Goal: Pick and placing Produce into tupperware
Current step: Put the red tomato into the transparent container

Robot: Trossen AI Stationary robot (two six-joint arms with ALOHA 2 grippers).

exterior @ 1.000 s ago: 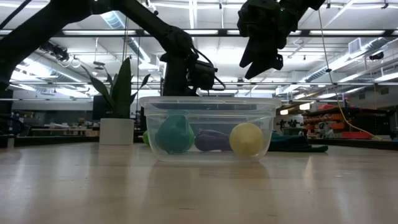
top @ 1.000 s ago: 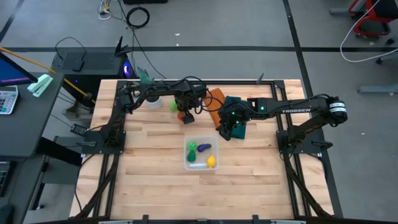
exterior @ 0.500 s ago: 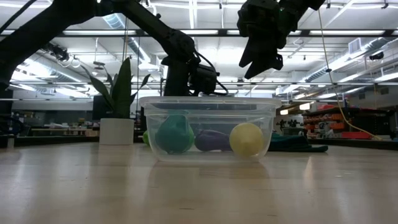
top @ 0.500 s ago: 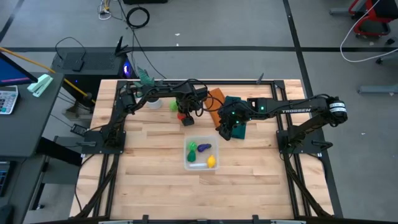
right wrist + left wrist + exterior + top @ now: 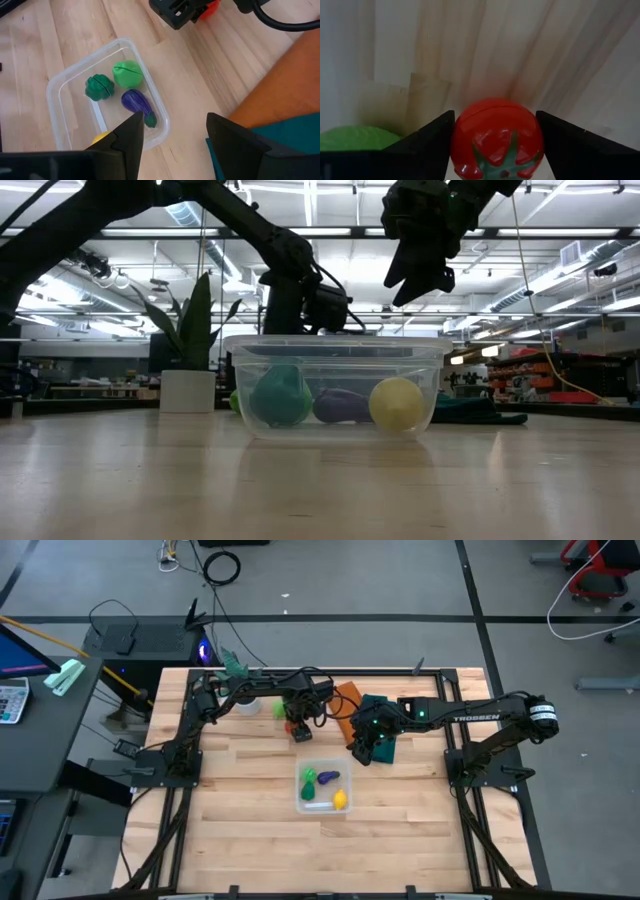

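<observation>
The clear tupperware (image 5: 323,788) is seen nearest on the wooden table (image 5: 240,830), with the dark green piece (image 5: 99,87), light green piece (image 5: 127,74), purple eggplant (image 5: 136,103) and yellow piece (image 5: 397,403) inside. Just beyond, the right gripper (image 5: 362,753) is held above the table, fingers spread and empty. Farther back, the red tomato (image 5: 497,138) is pinched by the left gripper (image 5: 299,726), near the orange cloth (image 5: 347,697).
</observation>
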